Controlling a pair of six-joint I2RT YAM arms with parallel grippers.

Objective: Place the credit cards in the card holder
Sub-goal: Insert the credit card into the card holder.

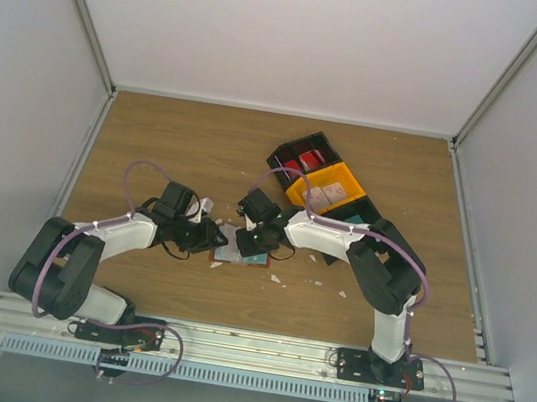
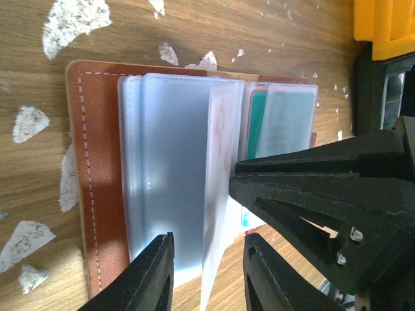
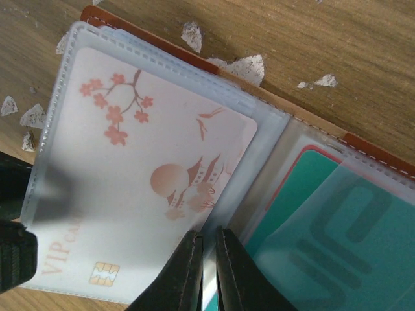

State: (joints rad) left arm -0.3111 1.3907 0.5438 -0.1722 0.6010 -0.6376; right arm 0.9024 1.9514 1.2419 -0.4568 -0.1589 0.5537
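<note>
Card holder [image 1: 244, 245] open at frame centre; sleeve leaf [image 2: 219, 194] stands upright between half-wide jaws of left gripper [image 2: 209, 275]; right gripper [image 3: 207, 272] pinched narrow beside the middle fold.

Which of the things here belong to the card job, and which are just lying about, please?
Job: card holder, blossom card, teal card, bin tray.
Lying about: white scraps.

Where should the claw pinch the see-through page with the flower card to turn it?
Pinch the page on its thin loose edge, away from the middle fold of the wallet, where it looks joined in. Come at it edge-on, squeezing both faces. It's a flat, bendy sheet, probably too wide to hold any other way.
</note>
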